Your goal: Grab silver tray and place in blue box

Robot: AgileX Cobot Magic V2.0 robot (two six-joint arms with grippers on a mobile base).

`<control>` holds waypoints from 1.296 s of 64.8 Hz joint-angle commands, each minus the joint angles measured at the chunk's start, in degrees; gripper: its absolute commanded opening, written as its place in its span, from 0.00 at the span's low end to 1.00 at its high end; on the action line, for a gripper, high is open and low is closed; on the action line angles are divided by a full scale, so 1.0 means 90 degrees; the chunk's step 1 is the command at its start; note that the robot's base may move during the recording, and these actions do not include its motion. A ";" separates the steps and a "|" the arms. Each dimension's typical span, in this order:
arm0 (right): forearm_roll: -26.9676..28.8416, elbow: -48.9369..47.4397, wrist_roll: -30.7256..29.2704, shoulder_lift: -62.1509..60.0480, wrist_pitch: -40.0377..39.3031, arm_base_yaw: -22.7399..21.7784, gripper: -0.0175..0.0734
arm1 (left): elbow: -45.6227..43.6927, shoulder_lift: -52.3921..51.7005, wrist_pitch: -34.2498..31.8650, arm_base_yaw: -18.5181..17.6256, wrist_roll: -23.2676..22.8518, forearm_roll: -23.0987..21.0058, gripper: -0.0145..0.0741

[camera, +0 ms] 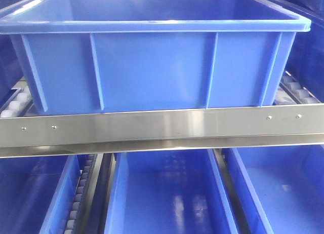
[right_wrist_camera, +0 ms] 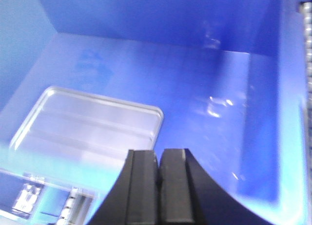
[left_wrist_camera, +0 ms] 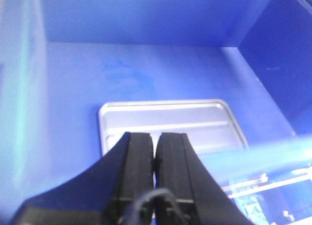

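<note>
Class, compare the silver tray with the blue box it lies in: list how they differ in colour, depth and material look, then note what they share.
The silver tray is shiny metal; the blue box looks like matte blue plastic. The tray is shallow with a low rim; the box has tall walls. The tray's bottom carries two long ridges; the box's floor looks smooth. Both are rectangular and open-topped.

You are looking at two pincers, both black throughout. Your left pincer (left_wrist_camera: 155, 159) is showing two thick, rectangular finger blocks with matte faces, flaring below into a broad curved black body that is sweeping out to either side. A pale blue-grey loop is curving across its base, between the two blocks. Your right pincer (right_wrist_camera: 158, 178) is showing the same pair of blocky black fingers, each edged with a shallow vertical groove, widening downward into curved shoulders.
</note>
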 commanded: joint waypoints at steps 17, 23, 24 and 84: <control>-0.0011 0.2361 -0.0165 -0.2888 -0.1570 -0.0003 0.25 | 0.2360 -0.2454 -0.1414 -0.0034 0.0011 0.0042 0.15; -0.0017 0.2921 -0.0170 -0.3711 -0.1577 -0.0003 0.25 | 0.2803 -0.3202 -0.1402 -0.0034 0.0011 0.0042 0.15; -0.0017 0.2989 -0.0170 -0.3822 -0.1568 -0.0003 0.25 | 0.2883 -0.3305 -0.1378 -0.0034 0.0011 0.0042 0.15; -0.0009 0.3815 -0.0170 -0.6188 -0.0456 -0.0003 0.25 | 0.3130 -0.6474 0.0714 -0.0034 0.0011 0.0042 0.15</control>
